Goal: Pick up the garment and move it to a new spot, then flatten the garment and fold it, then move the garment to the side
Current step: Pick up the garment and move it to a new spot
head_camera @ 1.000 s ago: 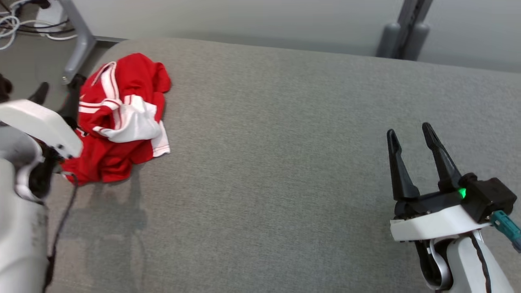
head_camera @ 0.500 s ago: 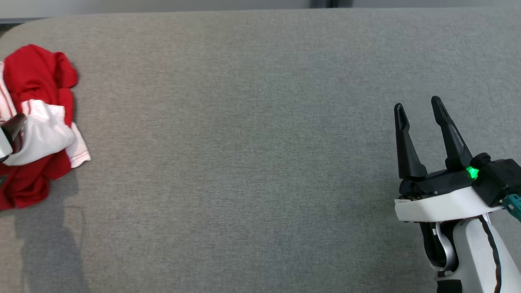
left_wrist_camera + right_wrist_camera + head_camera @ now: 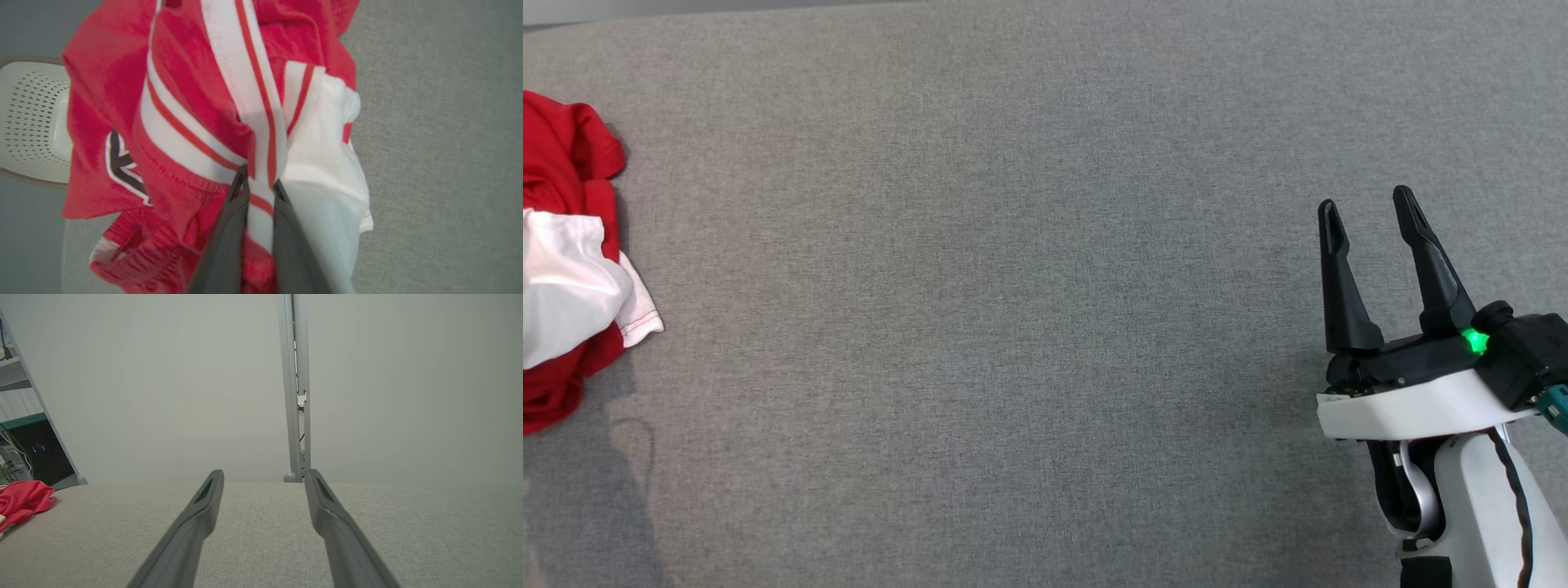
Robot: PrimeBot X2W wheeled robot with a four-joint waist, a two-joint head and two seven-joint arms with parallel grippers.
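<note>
First step in hand: pick-up of the garment (image 3: 564,286), judged from the grip being made but the cloth not yet lifted. The red-and-white garment was seen crumpled in a heap at the far left edge of the grey padded surface (image 3: 1013,286), partly cut off by the head view's border; in the right wrist view it was seen far off to the left (image 3: 22,502). In the left wrist view the left gripper (image 3: 257,185) was seen with its jaws brought together on a white band with a red stripe, a fold of the garment (image 3: 184,102) pinched between the two dark fingers. The right gripper (image 3: 1365,204) was held well apart from the cloth at the lower right, jaws spread wide and nothing between them, fingers pointed over bare surface (image 3: 263,473). The rest of the surface was seen free for a drop spot. Next move, as judged: the pinch to be kept firm, the heap raised clear and carried toward the middle. Only one thin fold was caught, so slipping or a trailing hem should be watched. Flattening and folding not yet begun.
</note>
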